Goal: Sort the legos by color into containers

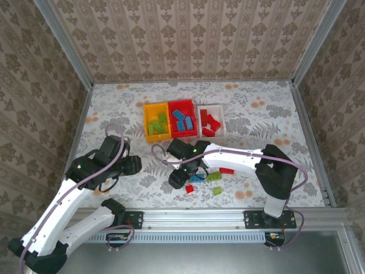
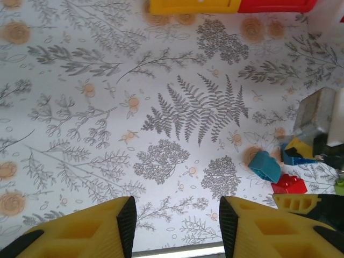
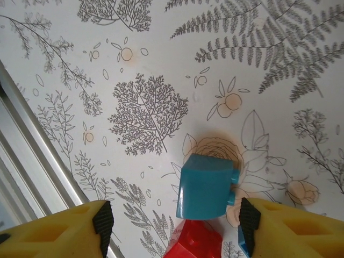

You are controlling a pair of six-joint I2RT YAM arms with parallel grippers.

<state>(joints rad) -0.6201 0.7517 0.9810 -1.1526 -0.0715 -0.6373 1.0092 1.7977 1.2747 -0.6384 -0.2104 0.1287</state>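
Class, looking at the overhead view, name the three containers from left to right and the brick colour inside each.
Yellow container with green bricks → red container with blue bricks → white container with red bricks.

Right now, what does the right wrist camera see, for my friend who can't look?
A blue brick lies on the flowery table between the open yellow fingers of the right gripper, not gripped. A red brick pokes in at the bottom edge beside it.

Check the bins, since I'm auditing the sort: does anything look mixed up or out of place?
No bin mixes colours: the yellow bin holds green bricks and the white bin holds red bricks. One oddity: the red bin holds blue bricks, not the red ones.
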